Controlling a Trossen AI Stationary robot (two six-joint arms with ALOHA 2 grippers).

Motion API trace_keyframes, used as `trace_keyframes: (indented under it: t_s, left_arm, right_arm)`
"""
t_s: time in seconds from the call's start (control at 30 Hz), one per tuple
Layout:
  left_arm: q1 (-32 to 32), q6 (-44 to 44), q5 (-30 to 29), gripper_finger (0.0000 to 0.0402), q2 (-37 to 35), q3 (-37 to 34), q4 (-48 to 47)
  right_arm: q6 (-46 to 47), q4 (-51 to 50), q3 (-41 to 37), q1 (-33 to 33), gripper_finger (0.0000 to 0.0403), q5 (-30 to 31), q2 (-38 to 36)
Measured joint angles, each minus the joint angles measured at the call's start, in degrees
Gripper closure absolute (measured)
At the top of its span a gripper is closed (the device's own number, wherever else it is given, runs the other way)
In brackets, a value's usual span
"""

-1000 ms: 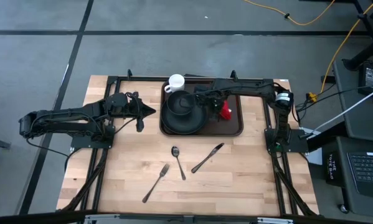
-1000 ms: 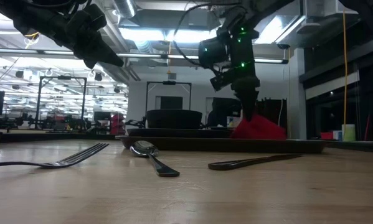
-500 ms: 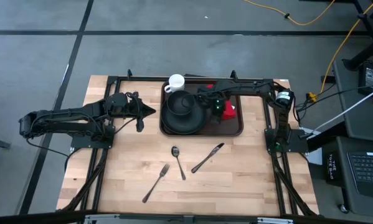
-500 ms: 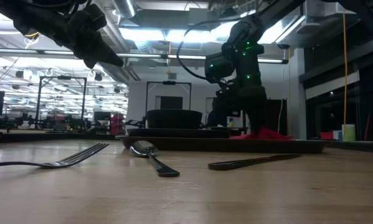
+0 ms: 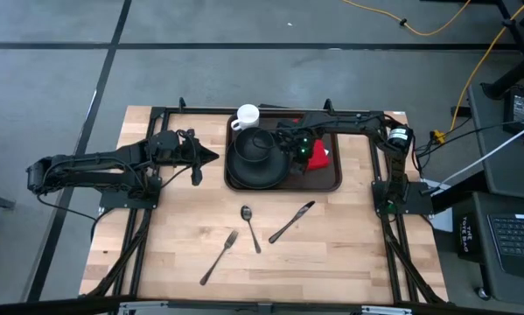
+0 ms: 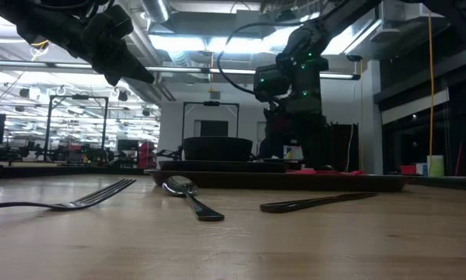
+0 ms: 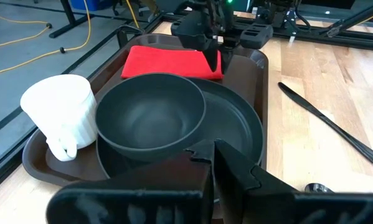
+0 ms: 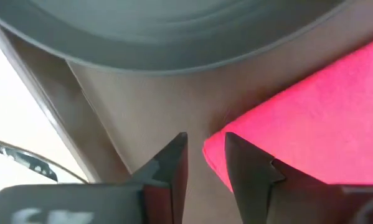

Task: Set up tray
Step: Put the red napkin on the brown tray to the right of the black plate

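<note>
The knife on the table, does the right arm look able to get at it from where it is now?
Probably yes. The knife lies alone on bare wood in front of the tray, nothing on or against it. The right pincer sits over the tray by the red napkin, jaws parted, apparently holding nothing.

Backlit low view (ceiling glare)

My right gripper [image 8: 205,163] hangs low, its fingers a little apart. My left gripper [image 5: 211,157] waits raised, fingers together.
</note>
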Motion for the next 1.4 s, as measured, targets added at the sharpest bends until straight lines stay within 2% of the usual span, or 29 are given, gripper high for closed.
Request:
trace_keyframes:
  t_s: [0.33, 0.5, 0.6, 0.67, 0.77, 0.9, 1.17, 1.4]
  left_arm:
    - [-0.02, 0.00, 0.00, 0.0396, -0.01, 0.00, 0.00]
    - [-0.01, 0.01, 0.00, 0.0396, 0.00, 0.00, 0.00]
    - [-0.02, 0.02, 0.00, 0.0396, 0.00, 0.00, 0.00]
    - [0.00, 0.02, 0.00, 0.0396, 0.00, 0.00, -0.02]
    - [-0.01, 0.02, 0.00, 0.0396, -0.01, 0.00, -0.02]
    - [0.00, 0.02, 0.00, 0.0396, -0.02, 0.00, -0.02]
    - [-0.02, 2.03, -0.03, 0.0396, 0.00, 0.00, 0.02]
    - [-0.01, 0.81, -0.04, 0.0396, -0.02, 0.00, 0.04]
  right_arm:
    - [-4.00, -1.86, 3.72, -2.47, 0.0296, 1.22, -0.21]
    - [-4.24, -4.27, 3.10, -5.05, 0.0300, 2.62, -3.16]
    - [-4.91, -3.62, 1.94, -6.58, 0.0322, 2.91, -5.62]
    - [-4.95, -2.89, 1.06, -7.52, 0.0351, 2.93, -7.34]
    - [-5.11, -0.29, -1.67, -8.11, 0.0393, 5.01, -9.80]
    - [-5.25, 0.13, -8.23, -7.99, 0.0397, 11.06, -11.56]
    - [-5.67, 13.81, -22.52, -7.38, 0.0399, 9.65, -15.61]
    - [-3.76, 16.94, -25.54, -7.40, 0.0401, 9.68, -16.07]
